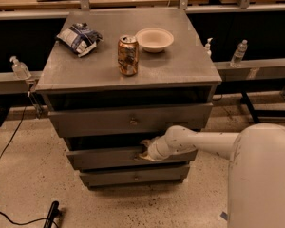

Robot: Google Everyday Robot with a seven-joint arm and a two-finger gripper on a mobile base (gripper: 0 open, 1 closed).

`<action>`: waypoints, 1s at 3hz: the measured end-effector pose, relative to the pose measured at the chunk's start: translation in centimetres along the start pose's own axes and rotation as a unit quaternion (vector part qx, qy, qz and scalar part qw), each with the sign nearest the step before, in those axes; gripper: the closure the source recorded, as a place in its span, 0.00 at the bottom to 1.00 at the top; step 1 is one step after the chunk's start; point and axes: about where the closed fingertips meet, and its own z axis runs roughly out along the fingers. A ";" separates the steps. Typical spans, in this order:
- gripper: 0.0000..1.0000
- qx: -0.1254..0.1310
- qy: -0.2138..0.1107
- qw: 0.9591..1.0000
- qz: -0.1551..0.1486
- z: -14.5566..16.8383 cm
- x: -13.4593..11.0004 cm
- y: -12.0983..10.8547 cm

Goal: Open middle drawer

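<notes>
The wide grey metal middle drawer (104,159), below the grey counter (180,65), is judged barely drawn out. The white end effector (145,152) is set against its front centre; it is clenched. Pulling remains.

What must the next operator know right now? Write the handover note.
Gripper: at the centre of the middle drawer front, where its knob sits; it is closed, most likely on the knob.
Middle drawer: between the top drawer and the bottom drawer, slightly pulled out.
Cabinet top: can, bowl and snack bag.
Done: arm has reached the drawer front.
Left: confirm the grip, then pull the drawer straight out.
</notes>
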 end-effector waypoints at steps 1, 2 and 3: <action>1.00 0.000 0.000 1.000 0.000 -0.1 -0.1 0.0; 0.88 0.000 0.000 1.000 0.000 -0.1 -0.1 0.0; 0.66 0.000 0.000 1.000 0.000 -0.1 -0.1 0.0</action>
